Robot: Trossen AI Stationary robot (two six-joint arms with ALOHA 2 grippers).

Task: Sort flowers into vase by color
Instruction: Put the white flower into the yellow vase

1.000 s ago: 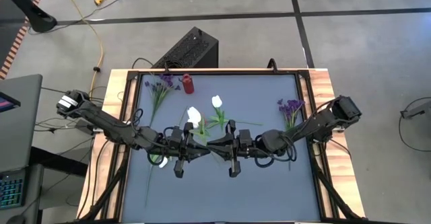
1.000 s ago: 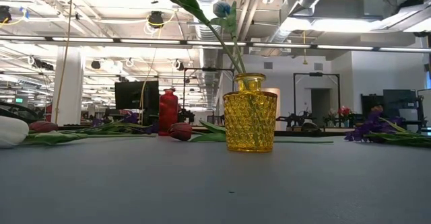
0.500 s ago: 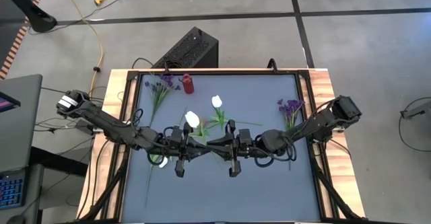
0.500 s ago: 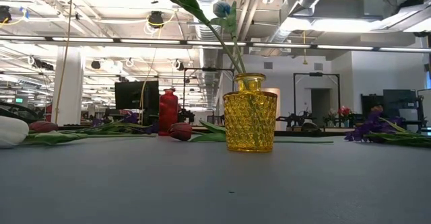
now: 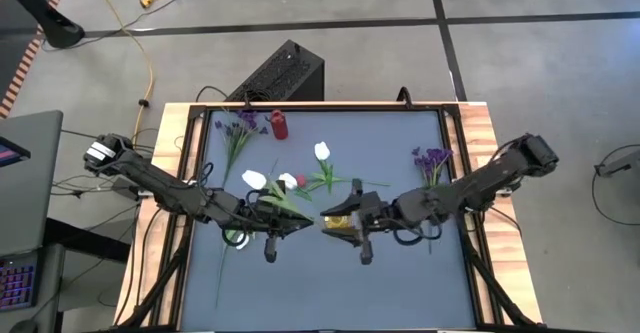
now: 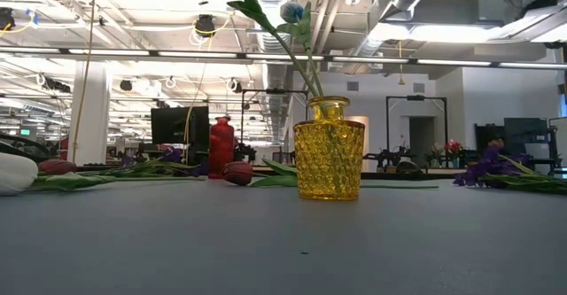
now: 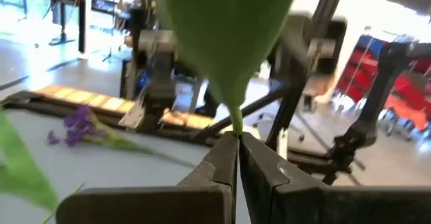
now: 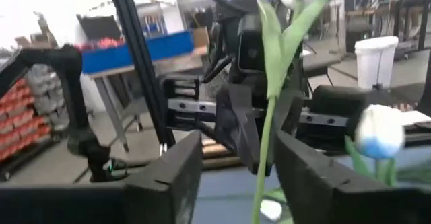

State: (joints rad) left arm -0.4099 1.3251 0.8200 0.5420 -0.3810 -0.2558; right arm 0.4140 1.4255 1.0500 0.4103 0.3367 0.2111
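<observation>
A yellow glass vase (image 6: pixel 328 149) stands mid-table with green stems rising out of its mouth. My left gripper (image 7: pixel 237 140) is above the vase (image 5: pixel 342 225), shut on a white tulip's green stem; the bloom (image 5: pixel 254 179) leans toward the table's left. A second white tulip (image 5: pixel 288 181) is beside it. My right gripper (image 8: pixel 239 143) is open, facing the left one from the table's right. Its fingers stand on either side of the stem (image 8: pixel 264 150) without touching it. My left gripper pinches the tulip's thin green stem (image 7: pixel 236 128), just below a broad leaf, between its two fingertips. The fingers lie level and cross the stem, coming from the table's left. The stem runs upright past them, its bloom high above the table.
A red vase (image 5: pixel 279 125) stands at the far left beside a purple sprig (image 5: pixel 238 128). More purple sprigs (image 5: pixel 432 160) lie at the right. A white tulip (image 5: pixel 322 153) lies behind the vase, a dark red tulip (image 6: pixel 237 173) to its left, another white one (image 5: pixel 240 241) under the left arm.
My right gripper has opened and drawn back toward the table's right edge, uncovering the yellow vase from above. The held tulip's bloom has swung toward the table's left while my left gripper stayed in place, still shut on the stem.
</observation>
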